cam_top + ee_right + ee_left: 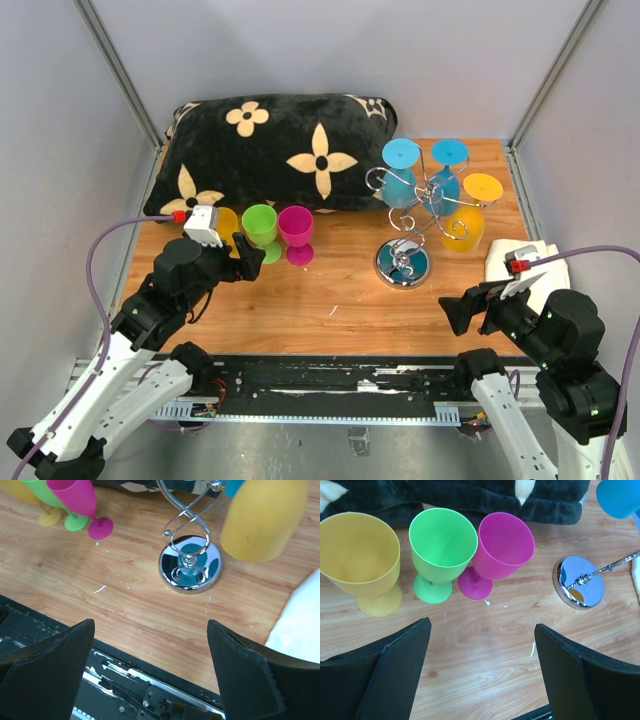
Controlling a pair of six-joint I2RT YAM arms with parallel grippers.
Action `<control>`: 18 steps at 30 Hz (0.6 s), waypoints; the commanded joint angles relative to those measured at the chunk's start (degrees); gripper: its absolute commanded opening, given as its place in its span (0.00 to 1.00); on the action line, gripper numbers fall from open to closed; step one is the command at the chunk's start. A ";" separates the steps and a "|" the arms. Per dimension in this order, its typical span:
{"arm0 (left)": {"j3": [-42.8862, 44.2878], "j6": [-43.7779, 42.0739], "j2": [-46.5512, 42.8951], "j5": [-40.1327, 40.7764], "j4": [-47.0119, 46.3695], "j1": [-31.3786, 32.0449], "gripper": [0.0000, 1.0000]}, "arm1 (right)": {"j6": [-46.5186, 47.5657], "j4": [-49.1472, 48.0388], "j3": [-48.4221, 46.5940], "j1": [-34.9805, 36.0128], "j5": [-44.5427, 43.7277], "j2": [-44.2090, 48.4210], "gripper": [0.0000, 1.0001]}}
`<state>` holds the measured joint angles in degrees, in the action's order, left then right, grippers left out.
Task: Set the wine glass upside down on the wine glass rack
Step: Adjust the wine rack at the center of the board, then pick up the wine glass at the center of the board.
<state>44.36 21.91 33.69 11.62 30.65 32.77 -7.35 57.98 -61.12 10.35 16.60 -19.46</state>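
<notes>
Three wine glasses stand upright in a row on the wooden table: yellow (362, 555), green (442, 542) and magenta (502, 545). My left gripper (482, 625) is open and empty, just short of them (247, 255). The chrome wine glass rack (403, 263) stands to the right on its round mirrored base (190, 565). Two blue glasses (401, 170) and a yellow one (262, 520) hang on it upside down. My right gripper (150, 623) is open and empty, high over the table's near edge, in front of the rack (462, 305).
A black pillow with cream flowers (270, 150) lies along the back, right behind the upright glasses. A white cloth (525, 262) sits at the right edge beside the rack. A black rail (330, 378) runs along the near edge. Grey walls enclose the table.
</notes>
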 commanded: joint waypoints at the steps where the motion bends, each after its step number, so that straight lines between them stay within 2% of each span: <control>1: 1.17 -0.09 0.72 1.00 -0.04 0.35 0.90 | -0.93 -1.38 1.26 -0.47 5.57 0.33 0.94; 6: 1.26 -0.09 0.69 1.03 0.03 0.43 0.90 | 2.77 -1.18 0.82 8.76 2.21 -1.51 0.96; 10: 1.38 -0.12 0.72 1.29 0.13 0.34 0.90 | 3.30 -3.49 3.34 14.21 4.72 -2.34 0.97; 18: 0.54 0.81 0.30 1.57 -0.19 0.40 0.90 | 2.79 -9.29 4.84 16.37 6.89 -3.09 0.97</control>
<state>44.36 22.11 34.50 12.19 31.00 32.77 -4.95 53.71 -57.58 25.82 21.65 -22.76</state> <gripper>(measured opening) 0.898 0.970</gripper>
